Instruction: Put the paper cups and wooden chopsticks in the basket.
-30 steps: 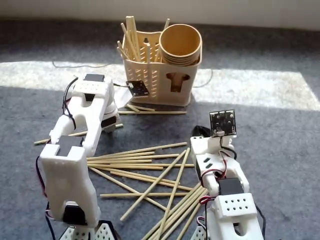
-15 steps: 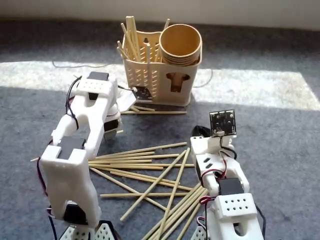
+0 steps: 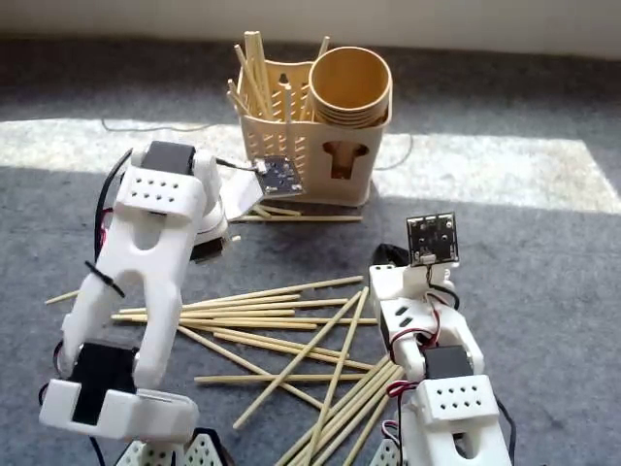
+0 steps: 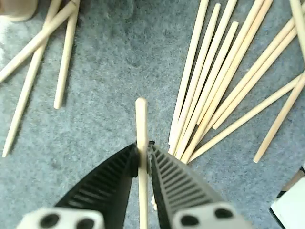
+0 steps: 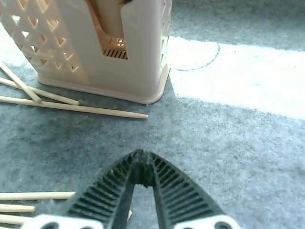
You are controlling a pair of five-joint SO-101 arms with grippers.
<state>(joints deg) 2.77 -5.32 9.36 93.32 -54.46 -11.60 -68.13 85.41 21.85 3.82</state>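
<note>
Left gripper [image 4: 143, 157] is clamped shut on one chopstick [image 4: 141, 119], which is gripped at the jaw tips and projects forward above the carpet [image 4: 95, 71]. Right gripper [image 5: 142, 168] is fully closed with nothing held, and is positioned over the carpet near the basket [image 3: 325, 165]. Stacked cups [image 3: 350, 85] and upright sticks [image 3: 256, 73] are seated in the basket. A loose pile [image 3: 291, 335] of chopsticks is spread on the carpet between the arms.

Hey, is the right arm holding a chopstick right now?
No, the right gripper has its jaws shut together with nothing between them, over the carpet in front of the basket.
</note>
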